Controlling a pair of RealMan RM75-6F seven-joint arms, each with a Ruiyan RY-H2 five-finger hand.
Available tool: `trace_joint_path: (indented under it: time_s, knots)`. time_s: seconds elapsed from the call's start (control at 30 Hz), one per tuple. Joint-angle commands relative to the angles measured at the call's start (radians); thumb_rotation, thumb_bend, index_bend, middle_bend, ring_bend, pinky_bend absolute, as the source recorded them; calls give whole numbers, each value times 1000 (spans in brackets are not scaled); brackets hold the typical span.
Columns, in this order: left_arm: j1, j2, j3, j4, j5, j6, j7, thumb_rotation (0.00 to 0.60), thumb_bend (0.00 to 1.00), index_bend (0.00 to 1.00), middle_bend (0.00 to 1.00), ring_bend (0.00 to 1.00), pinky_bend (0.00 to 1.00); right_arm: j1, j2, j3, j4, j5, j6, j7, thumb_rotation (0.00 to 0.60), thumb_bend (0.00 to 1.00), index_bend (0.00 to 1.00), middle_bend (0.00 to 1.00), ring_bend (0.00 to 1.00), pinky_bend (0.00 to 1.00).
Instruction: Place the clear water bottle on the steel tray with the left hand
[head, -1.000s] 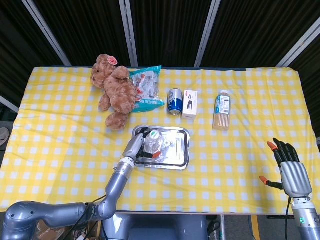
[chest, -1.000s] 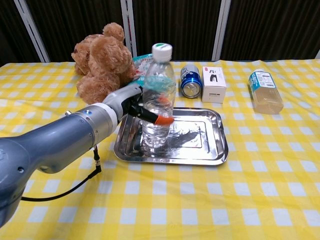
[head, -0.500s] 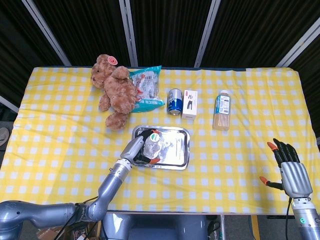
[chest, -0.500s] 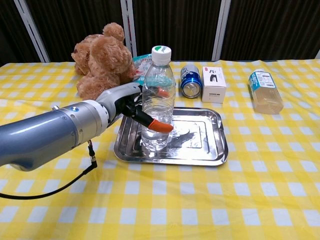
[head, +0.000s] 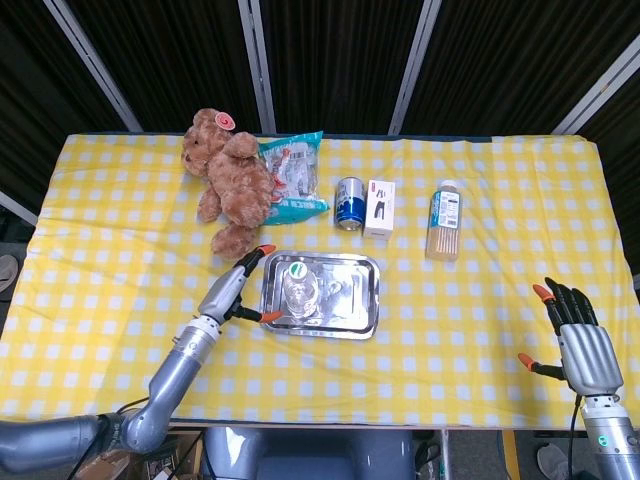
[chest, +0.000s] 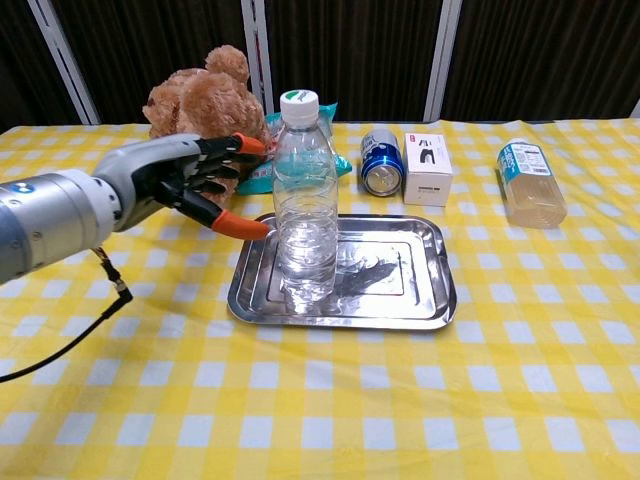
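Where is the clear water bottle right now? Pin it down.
The clear water bottle stands upright on the left part of the steel tray in the chest view, just right of the open left hand, which is not touching it.

The teddy bear (chest: 205, 105) was partly hidden behind the left hand (chest: 180, 178) in the chest view, and the snack bag (chest: 262, 170) behind the clear water bottle (chest: 305, 200). The box (head: 379, 208) print was too small to read. The right hand (head: 578, 335) appeared only in the head view.

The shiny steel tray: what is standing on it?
Only the clear plastic water bottle with a white cap, upright near the left end of the steel tray. The rest is bare metal.
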Motion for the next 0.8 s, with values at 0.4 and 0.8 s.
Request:
trace_joint_path:
  time_s: [0.4, 0.8]
  knots:
    - [380, 486, 277, -181, 396, 364, -3, 600, 216, 161, 51, 0, 0, -3, 1, -4, -9, -21, 17, -13, 600, 49, 97, 0, 0, 0]
    - [537, 430, 244, 58, 385, 633, 95, 600, 224, 162, 52, 0, 0, 4, -19, 5, 20, -23, 23, -44, 600, 50, 97, 0, 0, 0]
